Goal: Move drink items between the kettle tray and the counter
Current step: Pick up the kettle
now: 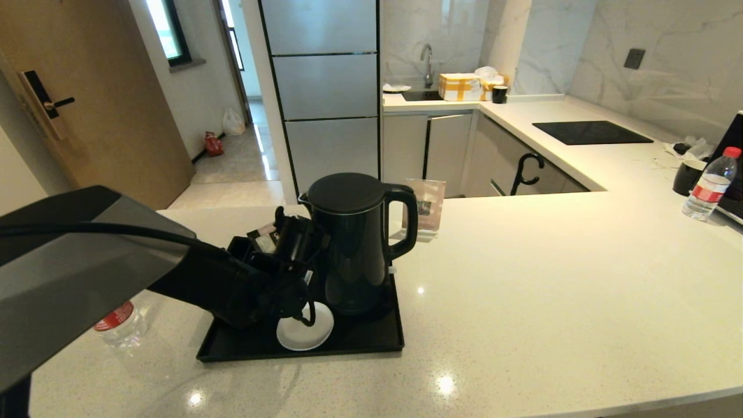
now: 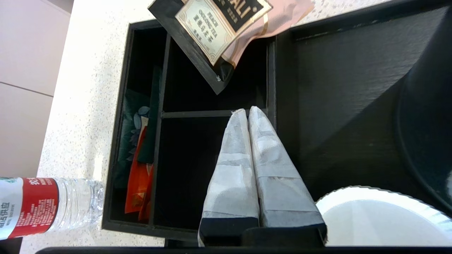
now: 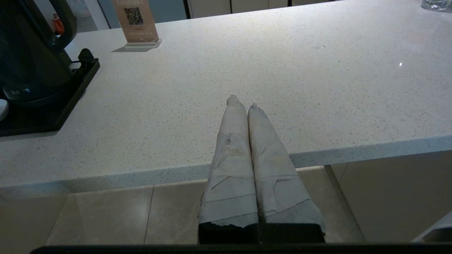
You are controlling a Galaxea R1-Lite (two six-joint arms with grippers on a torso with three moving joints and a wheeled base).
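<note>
The tall black kettle [image 1: 354,244] stands on its base at the right of the black tray [image 1: 360,345], which lies on the beige counter [image 1: 522,278]. My left gripper [image 2: 247,112] is shut and empty, hovering over the tray's divided box [image 2: 120,141], between the kettle [image 2: 430,123] and the box's packets. A water bottle [image 1: 122,322] with a red-white label sits on the counter left of the tray, half hidden by my left arm [image 1: 232,284]; it also shows as the bottle [image 2: 46,208]. A second bottle [image 1: 711,184] stands far right. My right gripper [image 3: 242,103] is shut and empty over the counter's front edge.
A white disc [image 1: 305,334] lies at the tray's front. Tea packets [image 2: 219,24] lean in the box. A QR sign [image 1: 426,209] stands behind the kettle. A black mug [image 1: 688,177] and a black hob [image 1: 592,132] are far right.
</note>
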